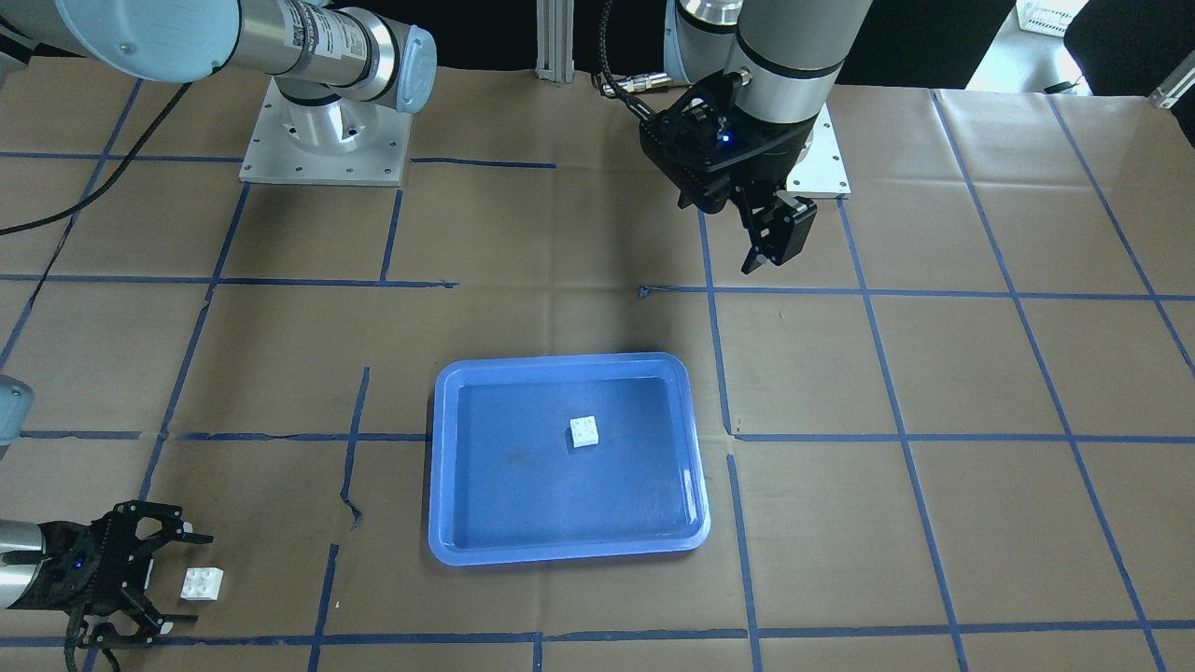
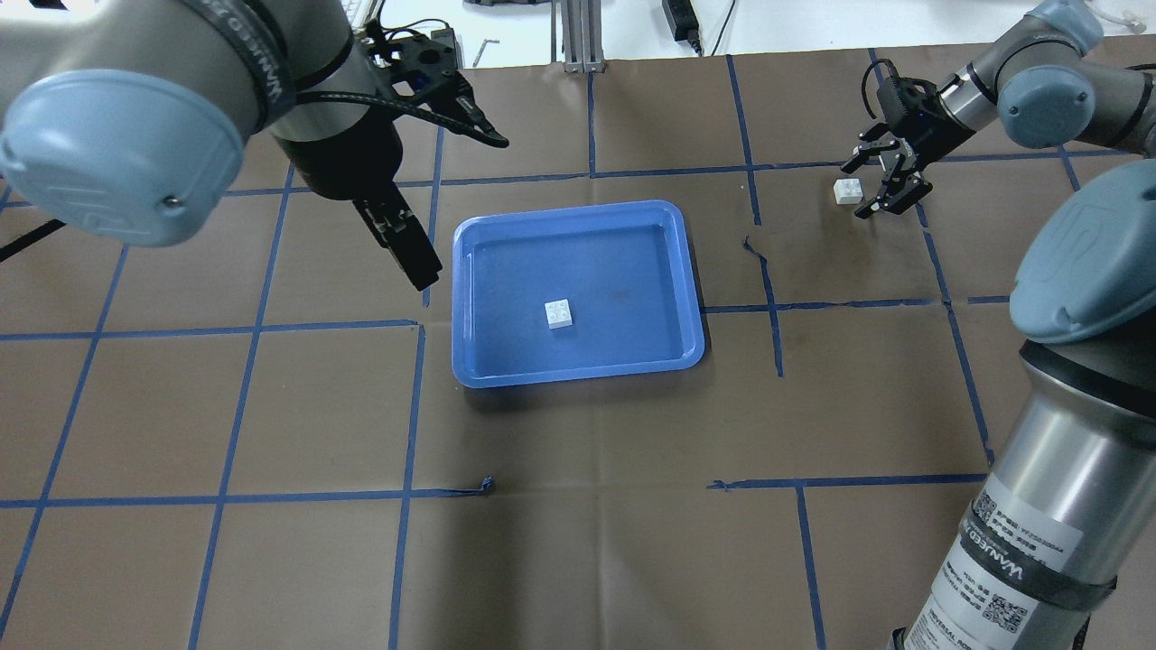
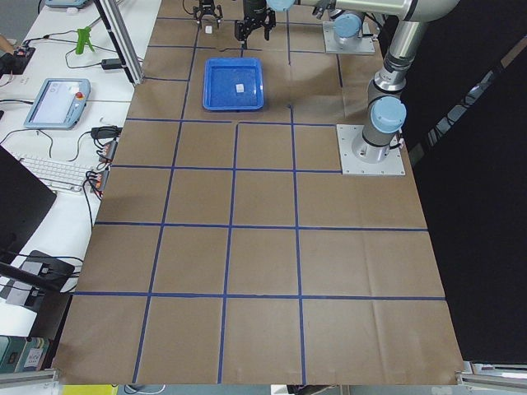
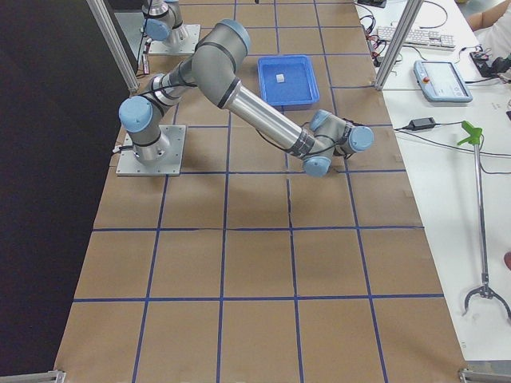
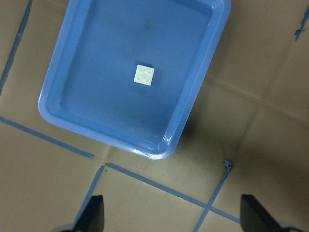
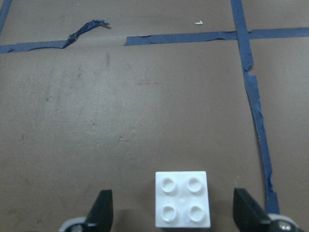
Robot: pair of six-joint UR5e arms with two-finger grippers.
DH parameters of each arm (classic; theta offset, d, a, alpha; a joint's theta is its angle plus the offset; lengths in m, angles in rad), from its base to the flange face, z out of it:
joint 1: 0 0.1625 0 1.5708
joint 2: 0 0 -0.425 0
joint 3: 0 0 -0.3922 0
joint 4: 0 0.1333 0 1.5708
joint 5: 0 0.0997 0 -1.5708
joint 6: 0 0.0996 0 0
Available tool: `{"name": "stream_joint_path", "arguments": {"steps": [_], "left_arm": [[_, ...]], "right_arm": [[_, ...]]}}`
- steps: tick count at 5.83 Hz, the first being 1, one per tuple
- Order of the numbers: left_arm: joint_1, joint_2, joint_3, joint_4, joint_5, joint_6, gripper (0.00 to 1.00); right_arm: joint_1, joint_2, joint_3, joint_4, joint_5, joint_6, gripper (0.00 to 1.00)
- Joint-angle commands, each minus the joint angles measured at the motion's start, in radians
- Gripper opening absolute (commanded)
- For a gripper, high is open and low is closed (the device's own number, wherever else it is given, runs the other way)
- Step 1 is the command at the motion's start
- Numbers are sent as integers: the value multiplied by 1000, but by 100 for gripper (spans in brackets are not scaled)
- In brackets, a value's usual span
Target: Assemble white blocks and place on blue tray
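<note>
Right claw (image 6: 175,210), spread wide, straddles one small square white plastic studded block (image 6: 183,198) on the desk (image 6: 96,121). Left claw (image 5: 175,212), equally wide, hovers beside the rectangular blue plastic tray (image 5: 166,153), which holds the other white block (image 5: 144,75).

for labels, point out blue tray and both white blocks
rectangular blue plastic tray (image 2: 578,374): overhead view, near rim
square white plastic brick in tray (image 2: 559,313): overhead, top
white brick outside tray (image 2: 847,190): overhead, top
</note>
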Motion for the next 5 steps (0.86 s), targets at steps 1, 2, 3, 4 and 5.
{"name": "stream_joint_path", "arguments": {"steps": [1, 2, 3, 4, 5], "left_arm": [[60, 65, -6, -27, -7, -472, 99], [62, 67, -5, 6, -8, -699, 99], [63, 69, -6, 52, -2, -763, 99], [68, 67, -8, 57, -4, -753, 99], [69, 69, -8, 57, -2, -753, 99]], "right_arm": [[0, -5, -6, -1, 0, 2, 40], [0, -5, -9, -1, 0, 3, 28], [0, -6, -9, -41, -2, 9, 20], [0, -8, -10, -50, -2, 9, 17], [0, -40, -12, -47, 0, 12, 17]]}}
